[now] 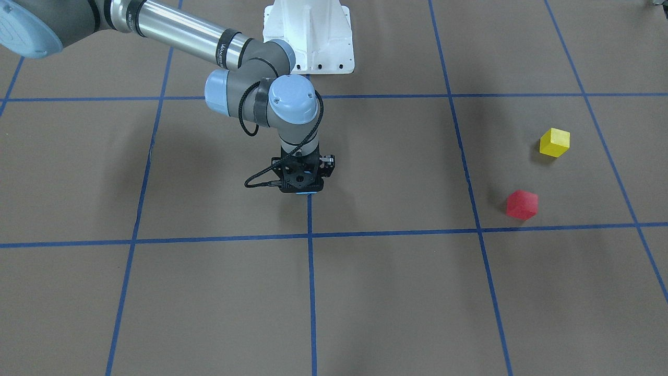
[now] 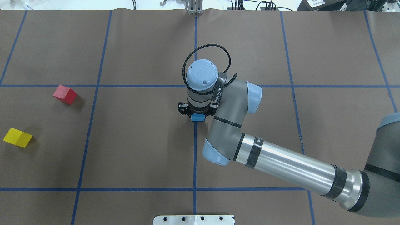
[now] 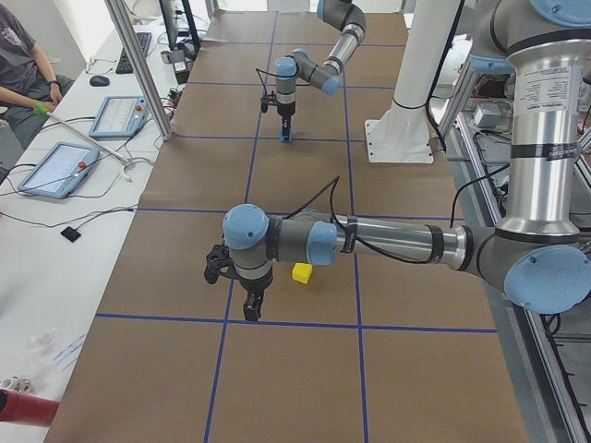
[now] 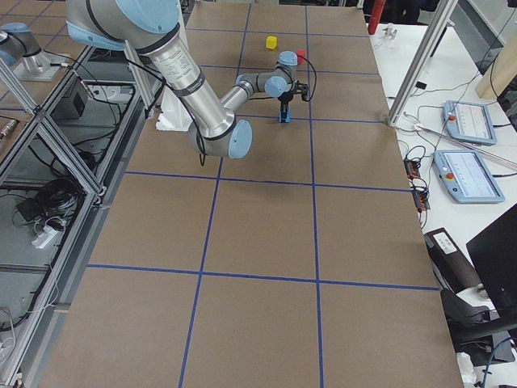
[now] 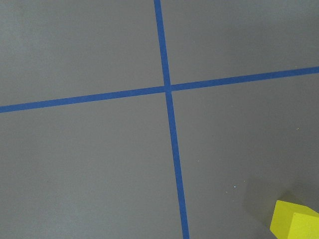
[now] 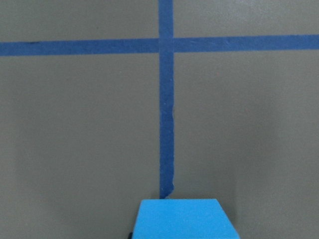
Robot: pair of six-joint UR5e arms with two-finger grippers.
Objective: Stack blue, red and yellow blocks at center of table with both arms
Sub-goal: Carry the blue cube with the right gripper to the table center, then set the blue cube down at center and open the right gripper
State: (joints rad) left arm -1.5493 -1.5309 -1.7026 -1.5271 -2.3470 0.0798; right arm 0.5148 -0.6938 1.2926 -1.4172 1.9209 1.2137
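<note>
Right gripper [image 2: 197, 114] is clamping the blue block [image 2: 197, 117] and seemingly setting it on the tape line [image 2: 195, 147] at mid-frame in the overhead view, so next the jaws need opening and the red block [image 2: 64, 94], far left, needs fetching.

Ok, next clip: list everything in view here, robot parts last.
blue block: one, blue, table centre, on a tape line
red block: one, red, robot's left side
yellow block: one, yellow, left side, nearer the robot than the red block
table: one, brown, blue tape grid
base: one, white, robot's edge
right arm: one, grey, reaching to centre
right claw: one, black, over blue block, jaws hidden
left claw: one, black, near yellow block, apart
</note>
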